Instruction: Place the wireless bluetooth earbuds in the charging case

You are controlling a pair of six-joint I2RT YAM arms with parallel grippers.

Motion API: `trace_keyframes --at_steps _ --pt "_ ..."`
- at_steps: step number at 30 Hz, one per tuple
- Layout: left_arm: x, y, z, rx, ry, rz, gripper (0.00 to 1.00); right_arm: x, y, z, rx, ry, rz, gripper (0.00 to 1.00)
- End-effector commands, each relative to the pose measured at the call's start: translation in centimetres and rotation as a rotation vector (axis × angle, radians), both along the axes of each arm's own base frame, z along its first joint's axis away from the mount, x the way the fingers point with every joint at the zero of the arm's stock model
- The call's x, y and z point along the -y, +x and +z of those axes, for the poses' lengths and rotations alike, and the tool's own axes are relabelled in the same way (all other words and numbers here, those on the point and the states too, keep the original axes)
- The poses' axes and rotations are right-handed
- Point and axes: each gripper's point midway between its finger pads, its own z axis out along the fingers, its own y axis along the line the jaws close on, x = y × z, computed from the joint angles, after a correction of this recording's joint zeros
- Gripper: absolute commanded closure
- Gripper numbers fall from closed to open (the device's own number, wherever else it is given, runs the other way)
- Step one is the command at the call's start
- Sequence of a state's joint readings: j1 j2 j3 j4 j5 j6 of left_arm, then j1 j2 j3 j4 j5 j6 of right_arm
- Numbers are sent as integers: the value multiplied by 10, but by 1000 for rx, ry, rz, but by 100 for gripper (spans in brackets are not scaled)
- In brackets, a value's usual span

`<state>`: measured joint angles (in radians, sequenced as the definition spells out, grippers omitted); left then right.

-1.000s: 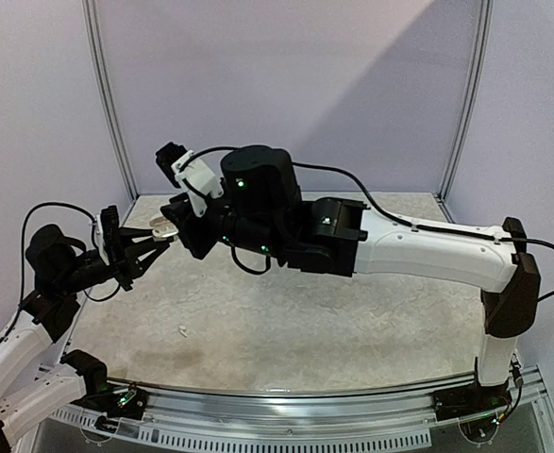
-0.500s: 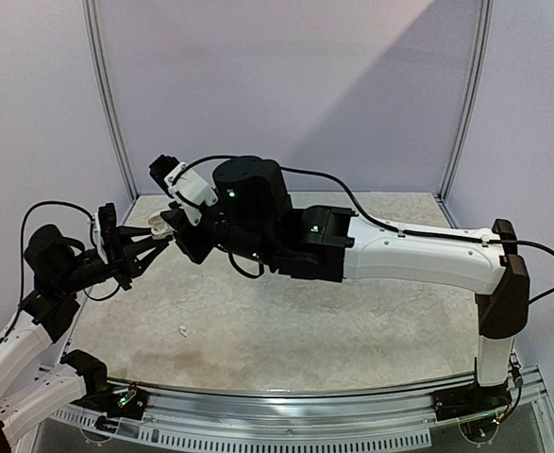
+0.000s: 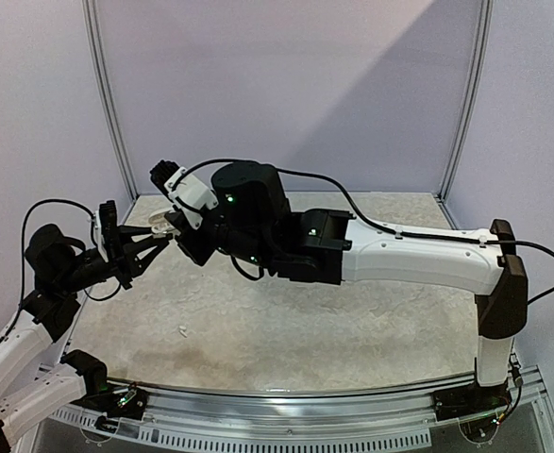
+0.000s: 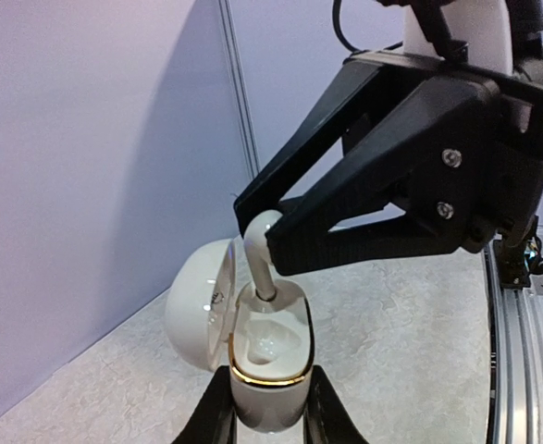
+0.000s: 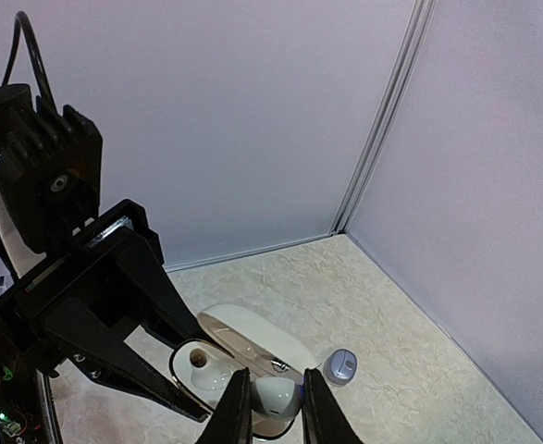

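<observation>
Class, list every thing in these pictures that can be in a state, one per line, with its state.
case: lid open, held off the table
white earbud: gripped, stem tip in the case, not seated
left gripper: shut on the case
right gripper: shut on the white earbud
lavender earbud: lying loose on the table

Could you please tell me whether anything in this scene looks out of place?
A small white piece lies alone on the table near the front, and a grey earbud lies loose too, both outside the open case. Nothing looks damaged.
</observation>
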<state>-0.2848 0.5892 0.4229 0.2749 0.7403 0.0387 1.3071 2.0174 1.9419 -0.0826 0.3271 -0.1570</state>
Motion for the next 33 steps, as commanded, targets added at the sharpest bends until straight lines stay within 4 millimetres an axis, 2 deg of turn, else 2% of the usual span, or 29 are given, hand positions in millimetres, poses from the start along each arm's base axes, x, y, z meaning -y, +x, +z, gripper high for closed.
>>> trace_keyframes --at_steps 1,7,12,21,23,27,33 --pt "-3 2 9 25 -18 19 100 -3 6 -25 3 -55 -27 100" --pt "-3 2 9 26 -19 20 100 -2 10 -30 23 -76 -47 99" --pt "-3 2 10 26 -19 22 100 -6 7 -40 24 -107 -29 81" --pt "-3 2 11 28 -20 23 100 -7 7 -48 21 -127 -32 73" --pt "-3 2 10 28 -17 18 100 -7 7 -47 22 -125 -33 73" --pt "-1 1 9 23 -13 7 100 -8 7 -36 32 -98 -32 79" --pt "0 0 8 13 -14 -2 100 -11 8 -39 31 -113 -32 79"
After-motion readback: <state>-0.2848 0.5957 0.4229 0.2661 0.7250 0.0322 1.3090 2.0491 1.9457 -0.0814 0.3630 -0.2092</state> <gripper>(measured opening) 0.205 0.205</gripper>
